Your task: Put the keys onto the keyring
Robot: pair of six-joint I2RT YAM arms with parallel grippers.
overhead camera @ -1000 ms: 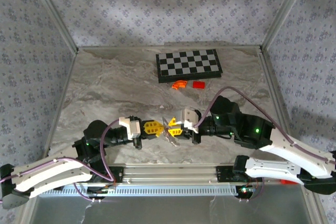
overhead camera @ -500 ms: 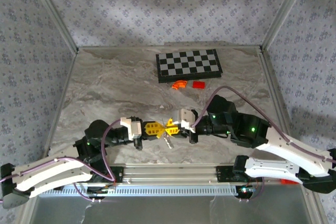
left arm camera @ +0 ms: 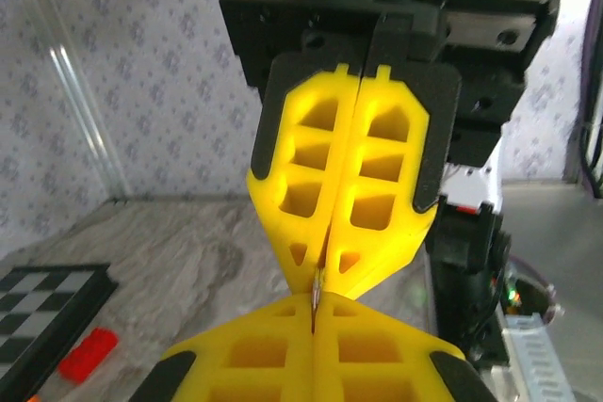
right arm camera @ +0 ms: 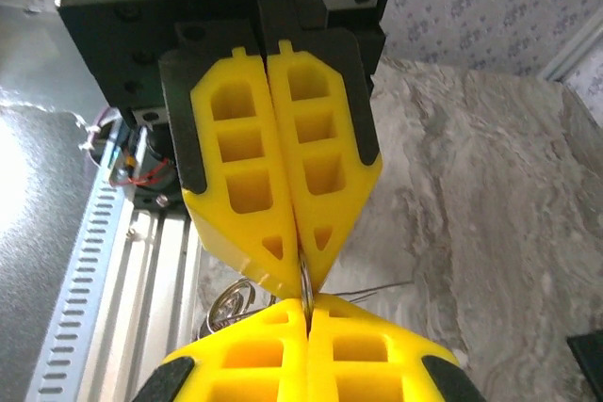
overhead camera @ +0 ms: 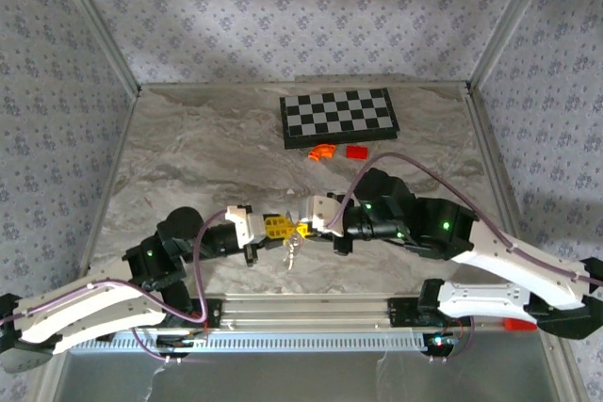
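Two claws meet tip to tip: my left claw (overhead camera: 281,228) and my right claw (overhead camera: 302,229) each clamp the keyring (overhead camera: 291,253) (barely a sliver between them), its slack hanging below.

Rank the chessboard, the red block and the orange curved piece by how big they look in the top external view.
1. Chessboard: by far the largest.
2 and 3. Orange curved piece and red block: both tiny and too alike in size to rank. They lie side by side just in front of the board.
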